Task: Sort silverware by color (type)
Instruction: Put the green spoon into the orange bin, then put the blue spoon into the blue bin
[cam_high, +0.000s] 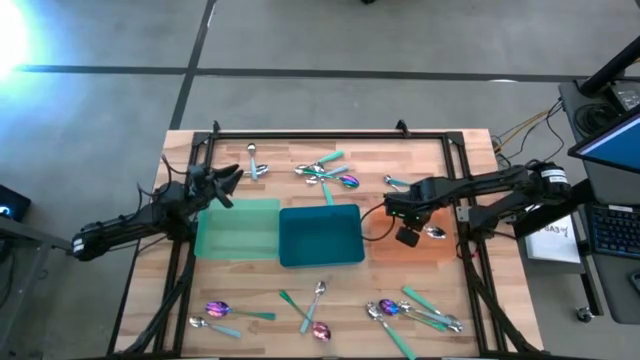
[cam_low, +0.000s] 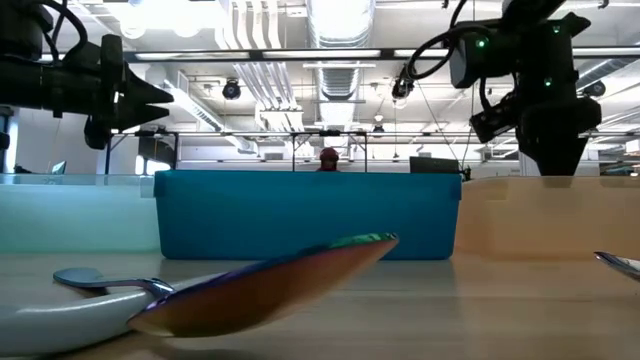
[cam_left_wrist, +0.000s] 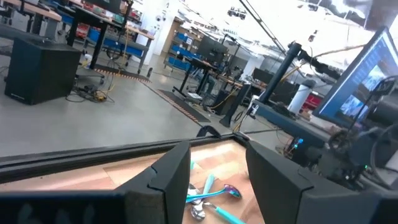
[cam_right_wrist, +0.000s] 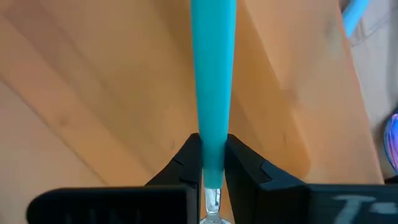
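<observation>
My right gripper (cam_high: 392, 207) hangs over the orange tray (cam_high: 440, 250), shut on a teal-handled spoon (cam_right_wrist: 211, 74). My left gripper (cam_high: 228, 180) is open and holds nothing; it hovers above the far left corner of the light green tray (cam_high: 238, 230). In the left wrist view its fingers (cam_left_wrist: 217, 180) frame a far cluster of spoons (cam_left_wrist: 214, 193). That cluster of purple, silver and teal-handled spoons (cam_high: 325, 172) lies flat on the wood. More spoons lie along the near edge (cam_high: 415, 312), (cam_high: 310, 305), (cam_high: 225, 312). The held spoon's silver bowl is over the orange tray. My right gripper pinches the spoon between its two fingers at the lower end of the teal handle (cam_right_wrist: 212, 155), where the silver neck (cam_right_wrist: 212, 200) begins. The handle lies crosswise to the fingers. The spoon is lifted clear above the orange tray (cam_right_wrist: 124, 93).
The dark teal tray (cam_high: 320, 235) sits between the green and orange trays at mid table. Several purple, silver and teal-handled spoons (cam_high: 395, 183) lie near the far edge. In the low view a purple spoon (cam_low: 270, 285) and a silver one (cam_low: 80, 290) lie close to the camera.
</observation>
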